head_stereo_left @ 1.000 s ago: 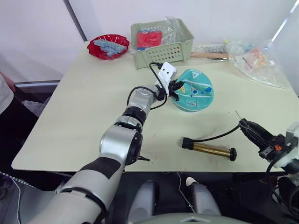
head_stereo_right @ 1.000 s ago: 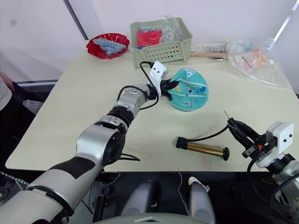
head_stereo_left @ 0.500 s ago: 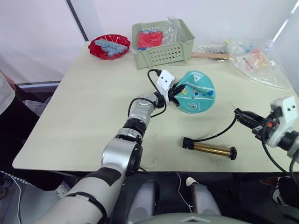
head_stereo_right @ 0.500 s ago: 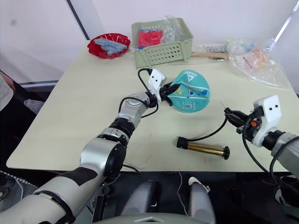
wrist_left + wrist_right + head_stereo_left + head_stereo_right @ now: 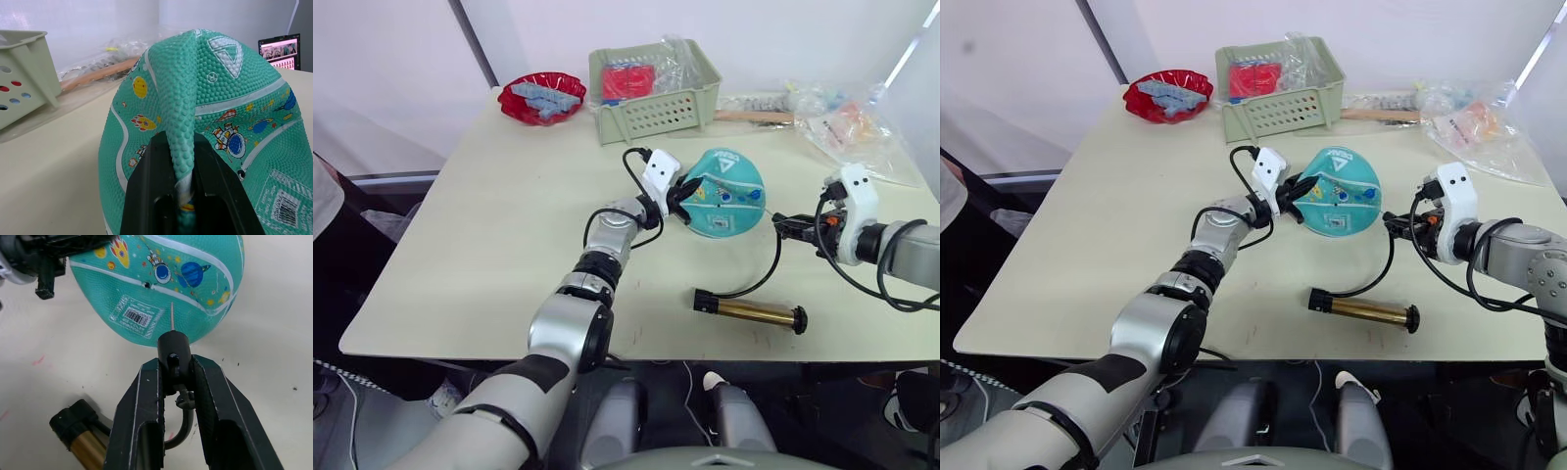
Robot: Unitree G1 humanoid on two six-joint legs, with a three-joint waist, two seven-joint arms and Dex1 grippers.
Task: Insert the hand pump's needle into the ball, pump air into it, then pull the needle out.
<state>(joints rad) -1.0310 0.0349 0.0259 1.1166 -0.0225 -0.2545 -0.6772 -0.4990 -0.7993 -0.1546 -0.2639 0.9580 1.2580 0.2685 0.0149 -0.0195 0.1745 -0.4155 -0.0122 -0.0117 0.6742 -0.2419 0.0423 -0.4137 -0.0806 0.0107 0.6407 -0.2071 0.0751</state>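
Nearest the counter's (image 5: 489, 245) front edge, at about 5 o'clock from its middle, the hand pump (image 5: 752, 313) lies flat, its bronze-gold barrel running across, one black cap toward the centre and the other toward the right. Its thin black hose (image 5: 766, 272) curls up from the inner end and rises toward 1 o'clock into the right hand (image 5: 175, 377). That hand's two black fingers are closed tight on the hose's black tip, and the needle (image 5: 172, 316) sticks out past them, pointing at the ball's (image 5: 724, 192) skin near the white barcode label (image 5: 137, 316); whether the tip touches the rubber I can't tell.

The teal ball sits a little right of the counter's centre, limp and half-flat, with planets, rockets and an astronaut printed on it and a white triangle logo up top. At its 9 o'clock side the left hand (image 5: 183, 183) has its fingers pinched shut on a raised fold of the rubber.

Farther back, at 12 o'clock, stands a pale green perforated basket (image 5: 656, 108) with red things inside; at 11 o'clock a red dish (image 5: 540, 98); at 2 o'clock clear plastic bags (image 5: 847, 122).
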